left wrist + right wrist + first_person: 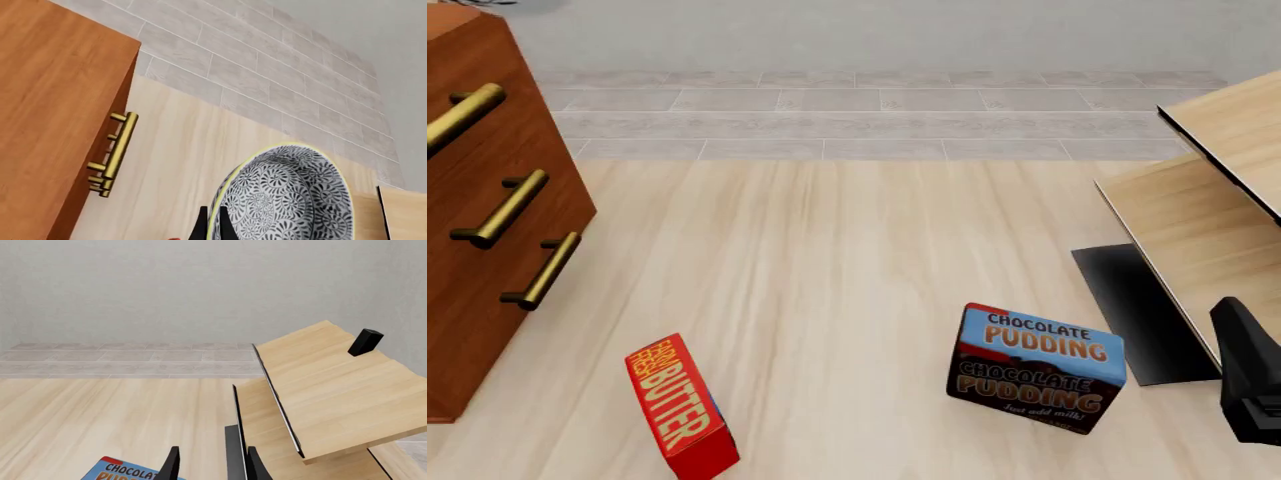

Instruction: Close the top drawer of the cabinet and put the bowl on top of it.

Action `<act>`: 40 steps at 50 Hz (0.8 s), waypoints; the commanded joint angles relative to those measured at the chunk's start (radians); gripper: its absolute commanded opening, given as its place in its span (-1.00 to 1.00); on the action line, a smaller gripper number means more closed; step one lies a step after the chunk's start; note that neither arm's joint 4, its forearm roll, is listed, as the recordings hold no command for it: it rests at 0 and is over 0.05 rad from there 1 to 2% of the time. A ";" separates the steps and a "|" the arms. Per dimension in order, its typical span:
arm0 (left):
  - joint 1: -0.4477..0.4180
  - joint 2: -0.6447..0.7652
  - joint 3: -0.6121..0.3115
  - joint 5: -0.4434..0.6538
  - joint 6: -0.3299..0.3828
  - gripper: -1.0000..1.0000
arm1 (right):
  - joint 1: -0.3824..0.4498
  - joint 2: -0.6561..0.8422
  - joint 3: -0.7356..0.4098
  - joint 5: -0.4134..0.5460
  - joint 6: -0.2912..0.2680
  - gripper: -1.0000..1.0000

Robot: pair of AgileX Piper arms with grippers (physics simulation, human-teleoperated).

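Note:
The bowl (pixel 290 200), white with a dense dark floral pattern and a thin yellowish rim, hangs tilted in the left wrist view. My left gripper (pixel 212 222) is shut on its rim, one dark finger on each side. To one side stands the reddish-brown cabinet (pixel 53 100) with its brass bar handles (pixel 120 147) in a row. In the front view the cabinet (pixel 481 250) is at the far left, and the top drawer (pixel 494 75) looks flush with the two below. Only a sliver of the bowl shows at the top left edge of that view, and the left gripper is outside it. My right gripper (pixel 210 465) is open and holds nothing.
A red butter box (pixel 681 408) stands at the front left of the pale wooden floor, and a blue chocolate pudding box (pixel 1037 368) right of centre. Pale light-wood furniture (pixel 1214 200) with a dark base fills the right side. The right arm (pixel 1248 375) sits at the lower right edge.

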 commanded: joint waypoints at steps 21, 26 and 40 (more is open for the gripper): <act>0.156 -0.026 -0.007 0.000 -0.062 -1.00 | 0.000 -0.002 0.004 -0.002 0.000 1.00; 0.192 -0.049 0.040 -0.018 -0.065 -1.00 | 0.000 -0.002 0.004 -0.002 0.000 1.00; 0.258 -0.081 0.100 -0.049 -0.104 -1.00 | 0.000 -0.002 0.004 -0.002 0.000 1.00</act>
